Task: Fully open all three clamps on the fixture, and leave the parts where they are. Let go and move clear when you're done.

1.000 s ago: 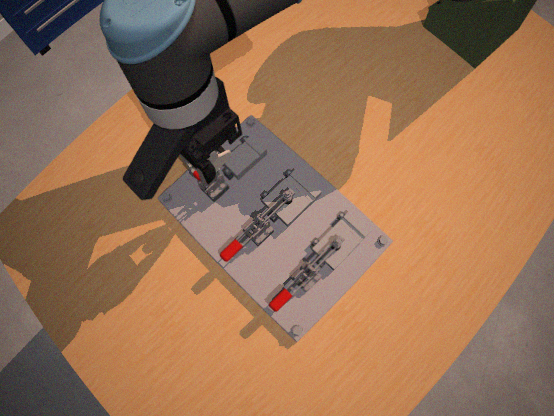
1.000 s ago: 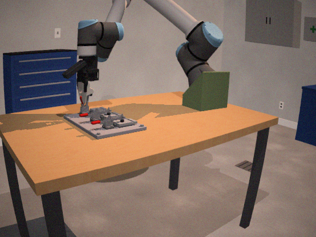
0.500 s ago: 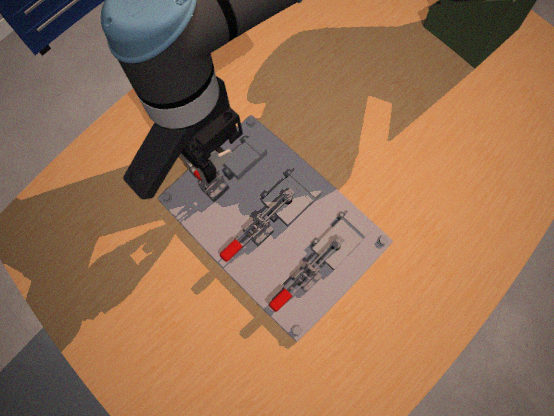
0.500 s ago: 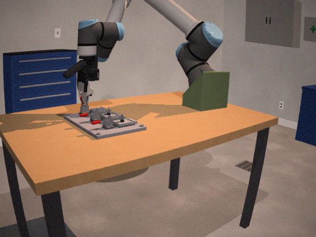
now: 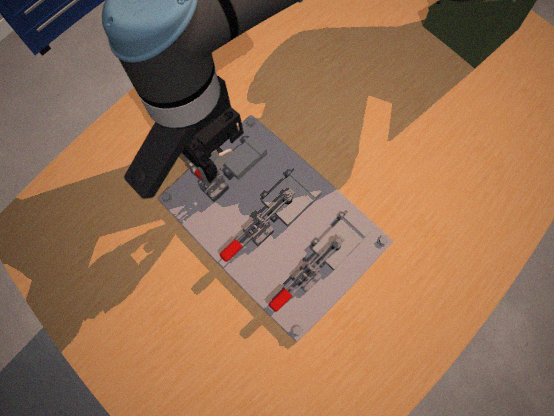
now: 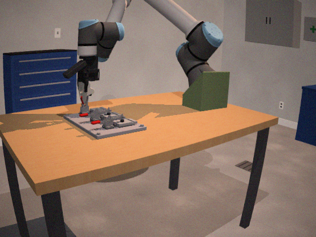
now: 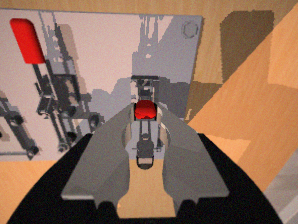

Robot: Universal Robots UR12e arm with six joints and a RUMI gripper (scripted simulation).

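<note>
A grey fixture plate point(image 5: 250, 272) point(image 6: 114, 132) point(image 7: 105, 50) lies on the wooden table point(image 5: 400, 325) point(image 6: 142, 154). It carries three toggle clamps with red handles. My gripper point(image 5: 201, 171) point(image 6: 82, 97) point(image 7: 145, 104) stands over the far-left clamp point(image 5: 216, 189) and is shut on its red handle point(image 7: 145, 110) point(image 6: 81, 100), which is raised upright. The middle clamp's handle point(image 5: 231, 250) point(image 6: 83, 114) point(image 7: 27, 40) and the right clamp's handle point(image 5: 280, 299) point(image 6: 95, 122) lie flat. A grey block part point(image 5: 245, 161) sits just behind the gripper, and flat parts lie under the other two clamps' tips.
A green box point(image 6: 208, 91) point(image 5: 475, 25) stands at the table's far side by the arm's base. A blue drawer cabinet point(image 6: 40, 77) point(image 5: 40, 20) stands behind the table. The arm's wrist body hangs over the plate's far-left corner.
</note>
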